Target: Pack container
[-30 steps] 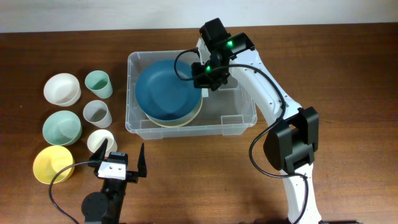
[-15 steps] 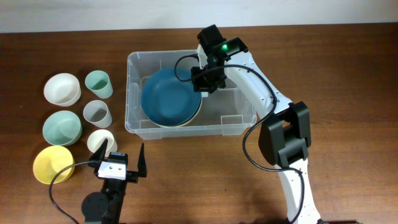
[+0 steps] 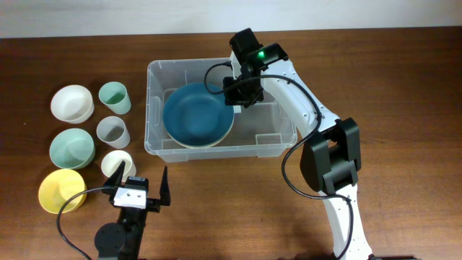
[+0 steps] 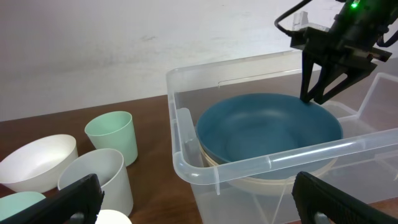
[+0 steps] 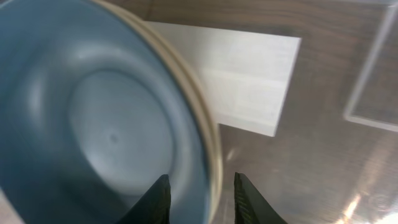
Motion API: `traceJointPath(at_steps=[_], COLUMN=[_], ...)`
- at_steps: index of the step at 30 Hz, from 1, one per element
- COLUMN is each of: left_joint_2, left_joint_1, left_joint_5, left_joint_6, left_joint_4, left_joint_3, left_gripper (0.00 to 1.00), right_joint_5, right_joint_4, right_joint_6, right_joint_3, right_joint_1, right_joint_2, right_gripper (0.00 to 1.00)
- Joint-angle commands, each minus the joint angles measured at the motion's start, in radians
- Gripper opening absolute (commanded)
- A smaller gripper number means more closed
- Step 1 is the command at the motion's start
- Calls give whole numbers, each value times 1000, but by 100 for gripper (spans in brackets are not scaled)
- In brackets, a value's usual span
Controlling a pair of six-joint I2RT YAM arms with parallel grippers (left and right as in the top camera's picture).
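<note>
The container [image 3: 188,63] sits directly under and around my right gripper [image 5: 200,180], which hangs inside its walls. A second ago the blue bowl [image 3: 196,114] rode tilted and higher. Now it lies level, nested in the cream bowl [image 5: 198,118] below the gripper. I read that as one item packed. The right jaws stand a little apart, straddling both rims with a sliver of gap each side, so I judge they have let go. Bare floor with the white label [image 3: 271,137] lies on the gripper's other side. My left gripper [image 3: 142,180] waits outside the container, spread wide and empty.
</note>
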Motion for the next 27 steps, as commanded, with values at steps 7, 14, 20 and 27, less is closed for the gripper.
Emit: traceJointPath(at_steps=[7,14,20,27], left_joint_2=[-5,-5,-5,-5], left_joint_1=[5,5,5,5], left_joint_5=[-6,-6,-6,-6], left_joint_6=[-9,-9,-9,-9], left_joint_4=[-5,-5,-5,-5], left_joint_3=[-3,-3,-3,-3], left_gripper=[99,99,99,99], right_joint_5=[126,235,407,329], right_joint_4=[-40,-225,-488,-569], right_joint_6=[-23,-53,-40,-26], right_joint_3=[55,374,700,790], right_joint_1=[3,2,-31,-184], right_joint_2=[-31,-113,-160,-226], right_gripper=[29,70,99,99])
